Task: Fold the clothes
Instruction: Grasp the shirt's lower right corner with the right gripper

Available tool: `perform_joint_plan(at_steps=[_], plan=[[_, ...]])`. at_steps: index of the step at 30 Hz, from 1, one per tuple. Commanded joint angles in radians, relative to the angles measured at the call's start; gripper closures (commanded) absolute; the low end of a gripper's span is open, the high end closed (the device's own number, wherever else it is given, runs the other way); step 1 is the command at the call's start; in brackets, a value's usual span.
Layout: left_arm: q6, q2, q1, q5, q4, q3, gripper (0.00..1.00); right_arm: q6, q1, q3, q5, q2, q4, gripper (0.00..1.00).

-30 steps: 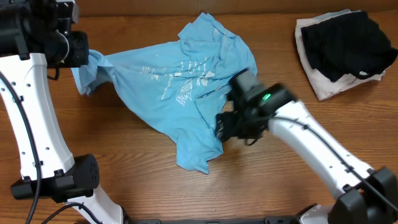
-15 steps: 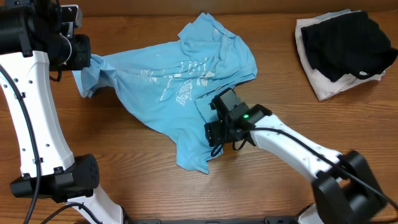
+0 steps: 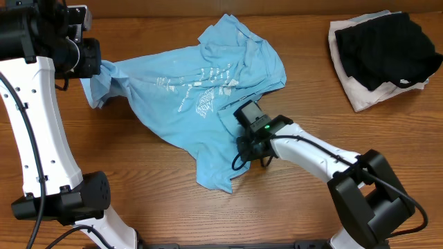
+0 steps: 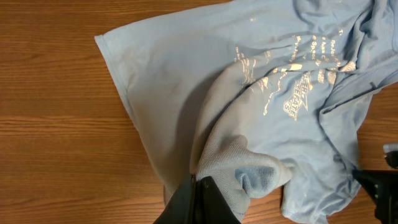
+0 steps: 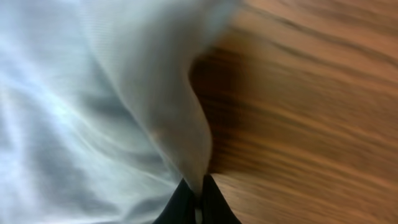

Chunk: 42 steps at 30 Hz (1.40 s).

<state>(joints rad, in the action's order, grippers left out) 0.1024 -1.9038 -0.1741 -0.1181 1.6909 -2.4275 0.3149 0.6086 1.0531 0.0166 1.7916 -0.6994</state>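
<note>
**Grasp stage of the fold.** One light sky-blue cotton T-shirt lies crumpled, white print up, across the middle and left of the brown wooden bench. The left tool is clamped on a bunched fold at the shirt's far left end (lifted clear of the wood, to judge by the wrist view). The right tool is pinched tight on the shirt's near right edge, low against the bench.

Judged step: both holds are taken, the cloth is not yet spread, and no fold is made. The next move calls for drawing the two held points apart to flatten the shirt. The pull should clear the creases without slipping either thin pinch.

Count: one T-shirt, two tools, and one black folded garment resting on one white folded garment. This pile sits at the far right, well apart from the shirt.
</note>
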Motion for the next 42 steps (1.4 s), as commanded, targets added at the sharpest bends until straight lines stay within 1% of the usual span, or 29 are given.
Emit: perform_joint_plan(at_steps=[1,5,8,13,15,17,18,19,20,21,23,29,32,38,41,42], plan=[[-0.024,0.013,0.005,0.007,-0.002,0.003,0.96,0.076,-0.080,0.033,0.003,-0.032,-0.063,0.96],[-0.024,0.013,0.005,0.018,-0.002,0.003,0.96,0.082,-0.217,0.050,0.079,-0.110,-0.195,0.96],[-0.025,0.011,0.005,0.018,-0.002,0.011,0.96,0.060,-0.349,0.050,0.135,-0.164,-0.277,0.96],[-0.025,0.011,0.005,0.017,-0.016,0.076,0.96,-0.009,-0.530,0.050,0.253,-0.175,-0.350,0.96],[-0.025,0.011,0.006,0.016,-0.027,0.123,0.96,-0.016,-0.570,0.050,0.277,-0.176,-0.371,0.86],[-0.031,0.011,0.006,0.012,-0.047,0.180,0.96,-0.064,-0.586,0.050,0.338,-0.176,-0.385,0.65],[-0.045,0.011,0.006,0.011,-0.061,0.209,0.96,-0.069,-0.586,0.050,0.355,-0.176,-0.389,0.60],[-0.052,0.011,0.010,0.011,-0.077,0.234,0.96,-0.069,-0.583,0.050,0.370,-0.177,-0.395,0.57],[-0.051,0.011,0.016,0.010,-0.100,0.265,0.96,-0.069,-0.572,0.050,0.378,-0.177,-0.401,0.45],[-0.051,0.011,0.022,0.010,-0.116,0.284,0.96,-0.069,-0.560,0.049,0.378,-0.177,-0.408,0.42],[-0.051,0.011,0.039,0.010,-0.158,0.330,0.96,-0.068,-0.518,0.047,0.378,-0.177,-0.425,0.39],[-0.051,0.011,0.079,0.010,-0.253,0.427,0.96,0.031,-0.367,0.007,0.353,-0.178,-0.433,0.39],[-0.051,0.011,0.089,0.011,-0.281,0.457,0.96,0.113,-0.282,-0.039,0.306,-0.178,-0.428,0.39],[-0.050,0.011,0.089,0.014,-0.291,0.469,0.96,0.301,-0.125,-0.149,0.283,-0.178,-0.348,0.41],[-0.050,0.011,0.089,0.015,-0.291,0.469,0.96,0.399,-0.054,-0.177,0.230,-0.178,-0.334,0.43],[-0.050,0.011,0.089,0.016,-0.291,0.469,0.96,0.423,-0.033,-0.179,0.215,-0.178,-0.334,0.45]])
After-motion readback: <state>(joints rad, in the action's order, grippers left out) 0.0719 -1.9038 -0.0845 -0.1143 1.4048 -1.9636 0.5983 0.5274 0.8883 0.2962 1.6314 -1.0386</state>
